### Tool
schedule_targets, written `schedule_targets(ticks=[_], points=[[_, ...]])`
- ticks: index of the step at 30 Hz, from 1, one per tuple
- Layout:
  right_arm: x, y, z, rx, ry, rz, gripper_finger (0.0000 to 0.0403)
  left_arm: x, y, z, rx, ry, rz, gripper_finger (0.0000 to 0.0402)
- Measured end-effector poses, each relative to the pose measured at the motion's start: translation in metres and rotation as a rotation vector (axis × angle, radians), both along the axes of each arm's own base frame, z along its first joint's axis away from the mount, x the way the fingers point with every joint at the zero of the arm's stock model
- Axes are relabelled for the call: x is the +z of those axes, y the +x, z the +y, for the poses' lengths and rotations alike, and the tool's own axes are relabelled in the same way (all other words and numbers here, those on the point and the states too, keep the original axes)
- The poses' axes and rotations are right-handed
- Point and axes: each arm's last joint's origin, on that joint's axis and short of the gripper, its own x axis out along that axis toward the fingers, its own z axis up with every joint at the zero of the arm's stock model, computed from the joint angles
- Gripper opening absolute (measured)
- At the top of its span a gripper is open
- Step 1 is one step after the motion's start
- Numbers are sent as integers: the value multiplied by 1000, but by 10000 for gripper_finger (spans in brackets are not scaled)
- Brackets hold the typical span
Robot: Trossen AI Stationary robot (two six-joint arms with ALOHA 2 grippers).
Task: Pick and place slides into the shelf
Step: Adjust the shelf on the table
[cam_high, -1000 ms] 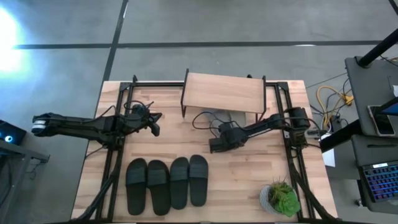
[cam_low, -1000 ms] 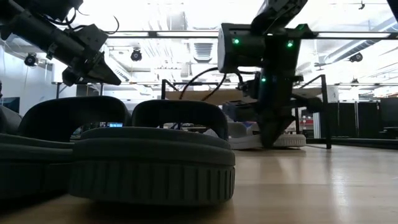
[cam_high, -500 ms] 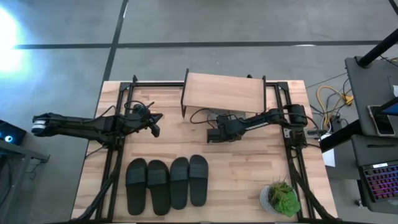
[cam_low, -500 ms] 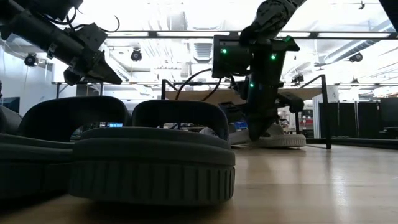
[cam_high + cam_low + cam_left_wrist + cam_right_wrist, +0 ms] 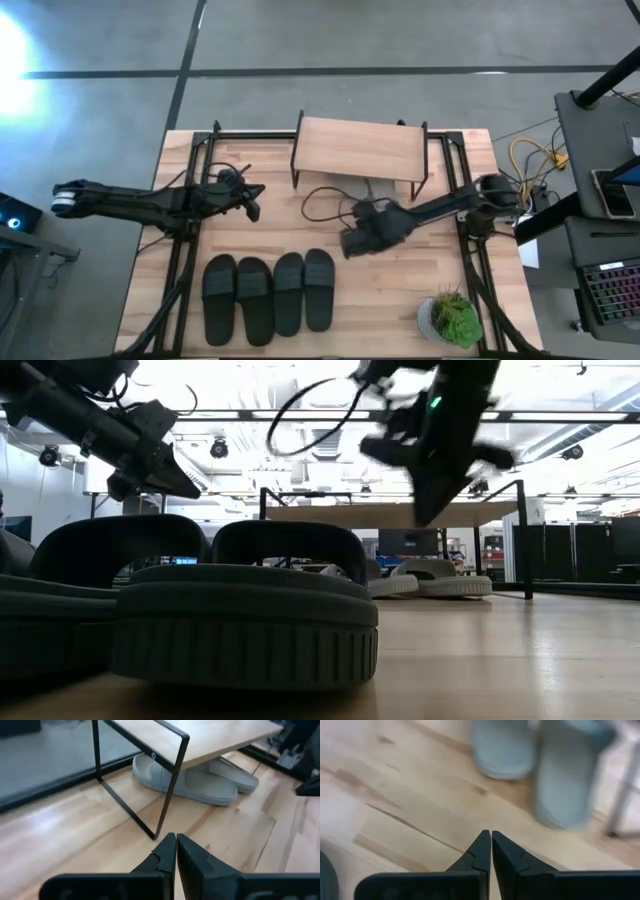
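Four black slides (image 5: 270, 292) lie side by side, soles down, on the table's near left. Two light grey slides (image 5: 195, 780) (image 5: 540, 765) rest soles down on the table under the shelf (image 5: 360, 150), a wood plank on thin black legs at the far middle. My right gripper (image 5: 348, 243) (image 5: 490, 835) is shut and empty, raised above the table in front of the shelf, tilted down toward the grey slides. My left gripper (image 5: 252, 205) (image 5: 176, 837) is shut and empty, hovering left of the shelf, pointing at its left leg.
A potted green plant (image 5: 452, 318) stands at the near right corner. Black frame rails (image 5: 190, 230) run along the table's left and right sides. A loose cable (image 5: 325, 195) loops behind my right gripper. Bare tabletop lies between the black slides and the shelf.
My right gripper, shut throughout, first reached toward the shelf with its tip low beside the grey slides, then rose well clear of the table and drew back toward the near edge. My left gripper kept still.
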Motion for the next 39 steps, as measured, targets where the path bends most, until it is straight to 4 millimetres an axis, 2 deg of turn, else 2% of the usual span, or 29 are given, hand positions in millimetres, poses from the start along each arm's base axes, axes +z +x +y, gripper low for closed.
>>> schedule_targets(ticks=[4,10,14,17,20,27,35,39], points=[[25,-28,7,-136,-37,-9,9,-4,2,2,81,-84,-40,0],[57,-54,12,-140,-43,-109,9,-7,2,12,194,35,39,0],[73,-70,5,-216,-54,-162,9,-8,1,28,233,14,50,0],[82,-86,-2,-355,-110,-191,9,-5,6,40,64,-38,-2,0],[82,-92,-7,-365,-105,-217,21,-3,13,53,-120,-65,-68,0],[82,-98,-10,-403,-69,-191,80,-10,11,87,-53,-120,-97,0],[83,-98,-13,-461,-89,-258,128,-22,19,113,-268,-145,-171,0],[83,-97,-14,-434,-80,-220,145,-33,23,115,-502,-138,-149,0]])
